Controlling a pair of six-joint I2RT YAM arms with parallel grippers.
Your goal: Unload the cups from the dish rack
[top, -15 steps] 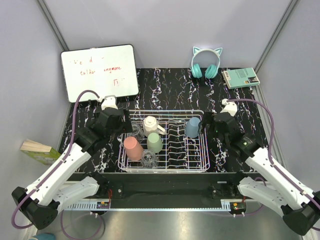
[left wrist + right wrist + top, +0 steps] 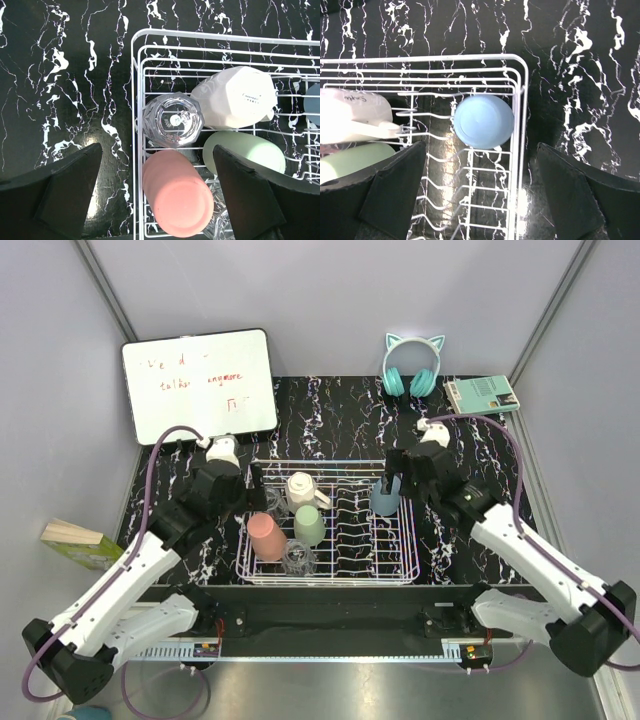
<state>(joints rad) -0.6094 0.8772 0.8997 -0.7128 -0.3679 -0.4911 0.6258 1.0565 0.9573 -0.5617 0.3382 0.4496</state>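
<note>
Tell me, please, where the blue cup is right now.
In the top view the blue cup sits at the right end of the dish rack, near its far corner, below the open right gripper, the cream mug to its left.

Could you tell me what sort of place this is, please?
Probably a robotics lab test booth, not a real kitchen: plain grey walls enclose a black marble-patterned table, two white robot arms are bolted at its near edge, and a white wire dish rack shares it with a whiteboard and teal cat-ear headphones.
</note>
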